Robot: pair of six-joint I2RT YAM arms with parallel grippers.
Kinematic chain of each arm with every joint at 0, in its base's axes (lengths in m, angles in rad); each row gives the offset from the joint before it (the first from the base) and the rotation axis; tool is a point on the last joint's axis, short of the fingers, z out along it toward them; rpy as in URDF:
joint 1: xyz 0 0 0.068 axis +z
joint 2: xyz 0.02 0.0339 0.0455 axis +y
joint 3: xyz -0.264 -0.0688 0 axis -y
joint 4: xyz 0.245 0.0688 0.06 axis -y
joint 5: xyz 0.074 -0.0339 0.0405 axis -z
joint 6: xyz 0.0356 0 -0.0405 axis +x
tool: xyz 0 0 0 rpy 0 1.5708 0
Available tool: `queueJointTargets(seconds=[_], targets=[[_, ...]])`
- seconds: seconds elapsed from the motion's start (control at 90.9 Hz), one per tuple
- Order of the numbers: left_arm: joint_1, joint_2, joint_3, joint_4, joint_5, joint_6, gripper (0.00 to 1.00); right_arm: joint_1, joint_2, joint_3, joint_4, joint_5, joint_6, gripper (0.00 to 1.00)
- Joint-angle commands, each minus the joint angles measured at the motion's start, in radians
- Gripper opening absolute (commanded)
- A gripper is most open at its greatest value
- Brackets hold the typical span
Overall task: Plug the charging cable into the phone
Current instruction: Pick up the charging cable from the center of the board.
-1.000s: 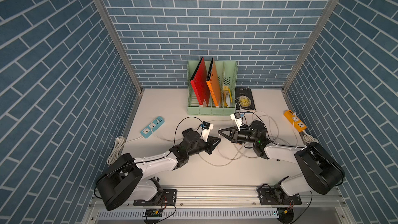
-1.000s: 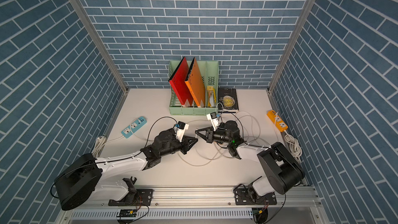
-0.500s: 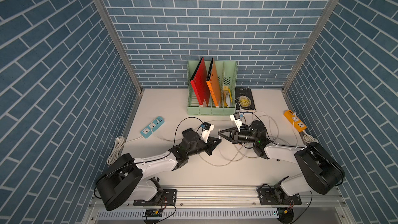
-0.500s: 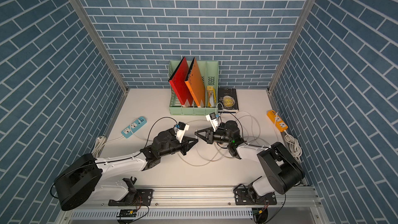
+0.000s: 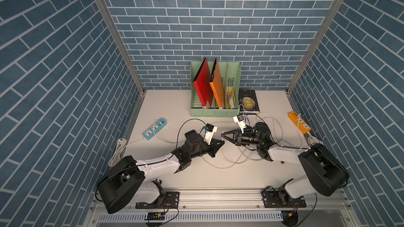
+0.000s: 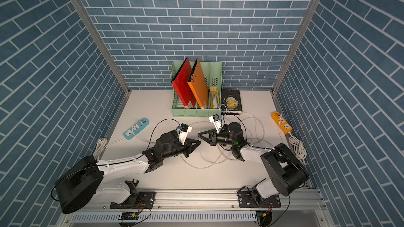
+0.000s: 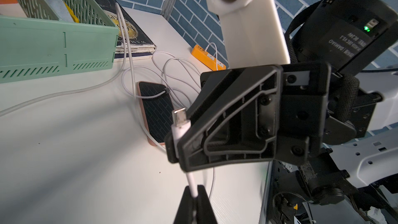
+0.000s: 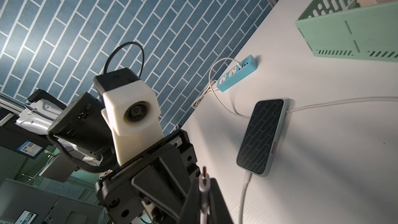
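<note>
My two grippers meet tip to tip over the middle of the table in both top views. The right gripper (image 8: 203, 179) is shut on the white charging cable's plug (image 7: 180, 123), whose metal tip sticks out past the jaws. A short way down the same cable (image 5: 218, 167), my left gripper (image 7: 195, 187) is shut on the cord. A pink-cased phone (image 7: 157, 113) lies screen up on the table beyond the plug, with cable loops draped over it. A teal-cased phone (image 8: 262, 134) lies under the left arm, a white cable entering its near end. Both phones are hidden in the top views.
A green file rack (image 5: 215, 111) with red and orange folders stands at the back, a dark book (image 5: 248, 101) beside it. A blue power strip (image 5: 154, 128) lies at the left, an orange one (image 5: 299, 123) at the right. Loose white cable loops sprawl under the right arm.
The left gripper's jaws are still shut on the cord just below the plug. Both arms keep nearly the same pose.
</note>
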Motion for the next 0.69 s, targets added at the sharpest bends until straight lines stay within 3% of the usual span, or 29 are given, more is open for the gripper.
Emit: queueJointTargets(seconds=[0.0, 0.506, 0.682], targets=[[-0.004, -0.027, 0.005, 0.007, -0.017, 0.011, 0.0, 0.001, 0.014, -0.013, 0.025, -0.02, -0.012, 0.15], [-0.004, -0.022, -0.004, 0.012, -0.015, 0.009, 0.0, 0.001, 0.019, -0.02, 0.045, -0.003, -0.005, 0.13], [-0.005, -0.023, -0.01, 0.014, -0.017, 0.008, 0.0, 0.002, 0.022, -0.007, 0.062, 0.002, 0.01, 0.05]])
